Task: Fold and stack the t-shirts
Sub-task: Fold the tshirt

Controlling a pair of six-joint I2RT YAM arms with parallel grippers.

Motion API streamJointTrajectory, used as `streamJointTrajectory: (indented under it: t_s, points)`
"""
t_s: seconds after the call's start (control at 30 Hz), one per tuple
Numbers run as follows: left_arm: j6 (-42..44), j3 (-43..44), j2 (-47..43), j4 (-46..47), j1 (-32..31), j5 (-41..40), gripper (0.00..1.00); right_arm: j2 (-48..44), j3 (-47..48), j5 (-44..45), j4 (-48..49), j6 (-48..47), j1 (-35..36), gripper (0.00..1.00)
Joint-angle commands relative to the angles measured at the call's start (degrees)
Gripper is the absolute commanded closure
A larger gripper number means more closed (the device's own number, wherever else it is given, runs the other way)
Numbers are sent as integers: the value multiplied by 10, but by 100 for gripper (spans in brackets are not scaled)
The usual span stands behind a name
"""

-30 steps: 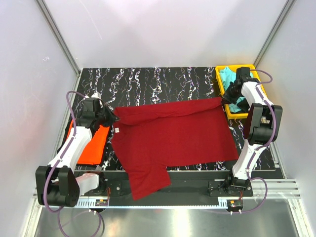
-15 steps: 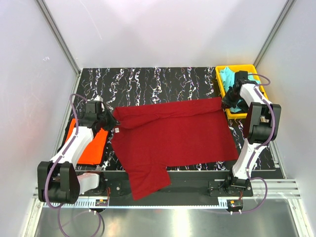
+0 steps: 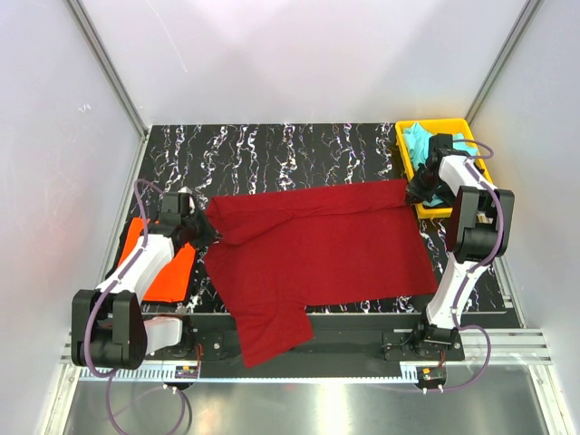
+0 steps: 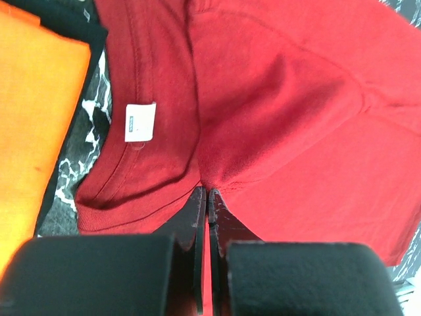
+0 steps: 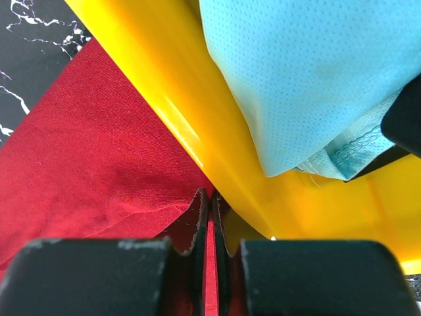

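Note:
A large dark red t-shirt lies spread over the black marbled table, one sleeve hanging over the near edge. My left gripper is shut on its cloth near the collar, beside the white neck label. My right gripper is shut on the shirt's far right corner, hard against the yellow tray. An orange t-shirt lies flat at the left under my left arm, with a black one's edge beside it. A turquoise t-shirt sits in the tray.
The yellow plastic tray stands at the table's far right corner, its wall right next to my right fingers. Grey walls enclose the table on three sides. Bare marbled table shows behind the red shirt.
My left gripper has drawn slightly toward the near side with the collar area. My right gripper has shifted slightly toward the near side, still at the corner.

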Motion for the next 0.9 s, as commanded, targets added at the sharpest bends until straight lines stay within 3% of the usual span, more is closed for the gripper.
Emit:
streamJointTrajectory:
  t_s: [0.0, 0.87]
  points:
    - [-8, -12, -12, 14, 0, 20, 100, 9, 1, 20, 1, -11, -2, 91]
    - [-16, -13, -14, 9, 1, 14, 100, 49, 36, 65, -18, -22, 6, 85]
